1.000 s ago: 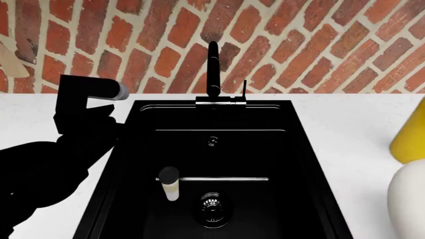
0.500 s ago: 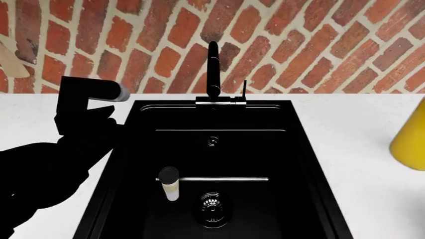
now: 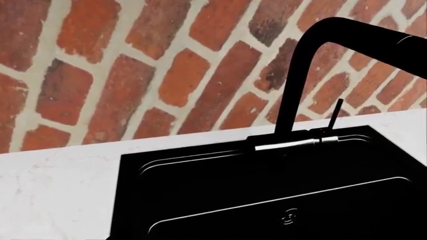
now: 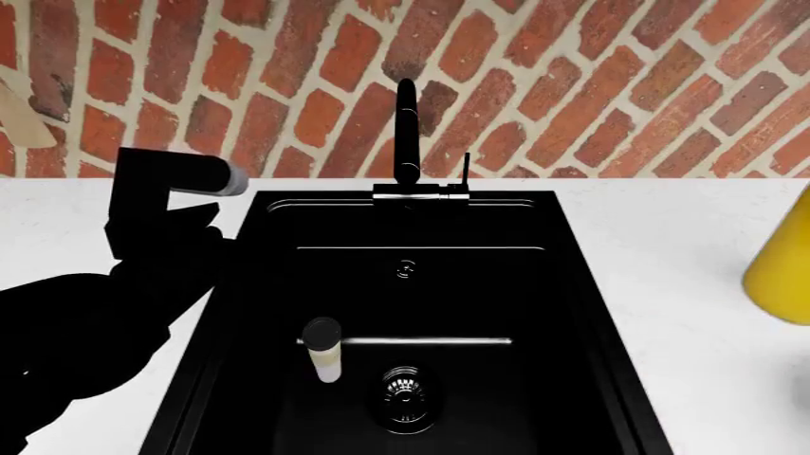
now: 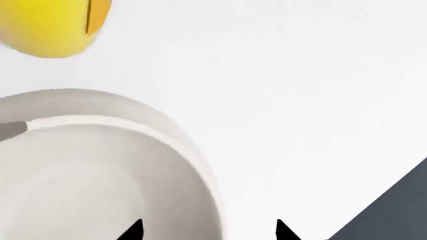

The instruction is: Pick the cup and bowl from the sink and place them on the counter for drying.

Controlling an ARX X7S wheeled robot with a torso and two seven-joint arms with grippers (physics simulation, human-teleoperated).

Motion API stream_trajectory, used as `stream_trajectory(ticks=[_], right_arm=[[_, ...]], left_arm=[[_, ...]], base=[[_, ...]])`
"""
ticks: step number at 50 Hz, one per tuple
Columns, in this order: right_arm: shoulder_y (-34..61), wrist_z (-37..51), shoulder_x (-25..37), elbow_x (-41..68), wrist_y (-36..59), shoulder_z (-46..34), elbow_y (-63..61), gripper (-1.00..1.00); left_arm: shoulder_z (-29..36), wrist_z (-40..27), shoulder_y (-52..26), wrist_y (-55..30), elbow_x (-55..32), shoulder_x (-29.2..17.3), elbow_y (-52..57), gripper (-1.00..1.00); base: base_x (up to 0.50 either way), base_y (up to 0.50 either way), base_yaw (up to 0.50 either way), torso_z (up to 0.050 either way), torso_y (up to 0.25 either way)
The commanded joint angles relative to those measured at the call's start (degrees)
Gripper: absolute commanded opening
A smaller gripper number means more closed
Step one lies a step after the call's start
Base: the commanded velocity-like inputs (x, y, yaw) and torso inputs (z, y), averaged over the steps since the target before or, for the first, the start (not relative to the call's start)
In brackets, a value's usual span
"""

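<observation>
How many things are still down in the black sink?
1. Only the cup stands in the sink, beside the drain. The bowl sits on the counter, near the yellow bottle. The sink's nearest part is out of view.

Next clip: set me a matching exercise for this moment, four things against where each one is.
Things
1. cup
2. bowl
3. yellow bottle
4. faucet

Places
A. on the counter, at the far right edge of the head view
B. at the back rim of the sink, before the brick wall
C. inside the sink, beside the drain
D. on the counter, seen only in the right wrist view

Pairs: 1-C, 2-D, 3-A, 4-B
</observation>
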Motion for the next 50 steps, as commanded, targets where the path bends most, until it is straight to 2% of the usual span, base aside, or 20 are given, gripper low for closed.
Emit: stream_trajectory(ticks=[1,3,6,9,12,14,20,22,23,24,28,29,31,38,47,50], right_arm=[[0.01,-3.33,-2.59,-2.05,0.0,3.67,-0.34,1.0],[0.01,-2.59,-3.34,-1.72,0.0,4.16,-0.56,1.0],[0.01,4.14,-4.24,5.61,0.0,3.83,-1.69,1.0],[0.01,7.82,-6.22,7.88,0.0,5.99,-3.51,1.0],[0.01,4.73,-7.79,6.72,0.0,5.1,-5.16,1.0],[0.02,-5.68,-8.92,-4.43,0.0,2.46,-7.07,1.0],[0.02,-25.68,-9.96,-25.74,0.0,5.85,-8.29,1.0],[0.01,-40.92,-8.99,-41.71,0.0,6.37,-9.9,1.0],[-8.58,-49.51,-5.11,-50.3,0.0,14.97,-13.09,1.0],[-17.17,-58.11,-5.39,-58.9,0.0,23.56,-13.32,1.0],[-14.51,-91.37,-6.14,-93.27,0.0,23.82,-13.2,1.0],[-14.88,-91.37,-6.48,-98.34,0.0,25.03,-13.08,1.0],[-18.02,-91.37,-7.73,-97.64,0.0,32.02,-12.06,1.0],[-24.08,-91.37,-5.6,-94.28,0.0,42.19,-12.05,1.0],[-18.73,-91.37,-3.42,-88.15,0.0,39.04,-13.38,1.0],[-20.63,-91.37,-3.6,-86.81,0.0,42.7,-13.26,1.0]], left_arm=[[0.28,-0.69,-0.34,-0.05,-0.51,0.25,0.22,1.0],[0.03,-0.41,-0.51,-0.14,-0.78,-0.23,0.11,1.0],[0.39,-0.64,-0.55,0.11,-0.49,0.17,0.0,1.0],[0.28,-0.72,-0.59,-0.09,-0.94,-0.01,0.17,1.0],[0.06,-1.2,-0.53,-0.2,-1.17,-0.12,0.3,1.0],[0.15,-1.3,-0.25,-0.08,-1.0,-0.2,0.34,1.0],[0.73,-1.62,-0.51,0.04,-0.9,0.32,0.24,1.0],[0.75,-1.23,-0.56,-0.12,-1.17,-0.07,0.16,1.0],[1.12,-1.35,-0.68,-0.03,-0.87,0.2,0.05,1.0],[1.17,-1.37,-0.74,0.0,-0.85,0.24,-0.03,1.0],[1.31,-1.61,-1.45,-0.26,-1.22,0.43,-0.16,1.0],[1.41,-1.61,-1.47,-0.17,-1.15,0.51,-0.2,1.0],[1.5,-1.44,-1.15,0.23,-0.91,0.53,-0.2,1.0],[1.0,-0.38,0.04,1.09,-0.91,-0.57,-0.2,1.0],[1.17,-0.22,-0.01,1.27,-1.17,-0.76,-0.27,1.0],[1.84,-0.64,-0.06,1.5,-0.71,-0.02,-0.39,1.0]], base=[[0.0,0.0,0.0,0.0,0.0],[0.0,0.0,0.0,0.0,0.0],[0.0,0.0,0.0,0.0,0.0],[0.0,0.0,0.0,0.0,0.0],[0.0,0.0,0.0,0.0,0.0],[0.0,0.0,0.0,0.0,0.0],[0.0,0.0,0.0,0.0,0.0],[0.0,0.0,0.0,0.0,0.0],[0.0,0.0,0.0,0.0,0.0],[0.0,0.0,0.0,0.0,0.0],[0.0,0.0,0.0,0.0,0.0],[0.0,0.0,0.0,0.0,0.0],[0.0,0.0,0.0,0.0,0.0],[0.0,0.0,0.0,0.0,0.0],[0.0,0.0,0.0,0.0,0.0],[0.0,0.0,0.0,0.0,0.0]])
